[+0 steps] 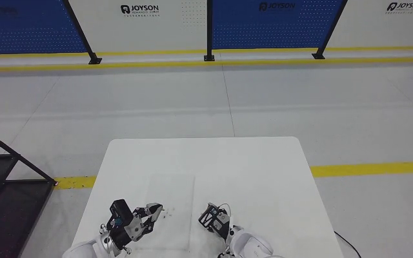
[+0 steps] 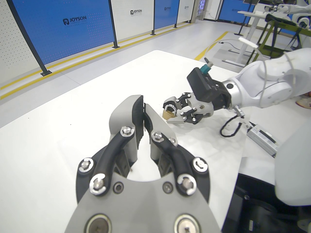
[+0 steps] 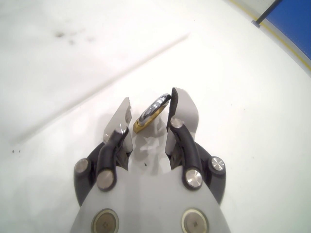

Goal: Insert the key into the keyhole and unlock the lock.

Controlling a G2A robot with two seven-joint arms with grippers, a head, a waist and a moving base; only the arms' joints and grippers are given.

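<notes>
Right gripper sits low on the table, fingers parted astride the lock, one pad touching its shackle. Left gripper points toward it, clenched; whether it holds anything cannot be told.

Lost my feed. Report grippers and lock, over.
Left gripper shut, short of the lock. Right gripper open, straddling it; one pad touches the shackle. No obstruction seen.

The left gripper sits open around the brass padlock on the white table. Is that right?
Not quite. It is the right gripper that sits open around the brass padlock on the white table, as the right wrist view shows.
</notes>
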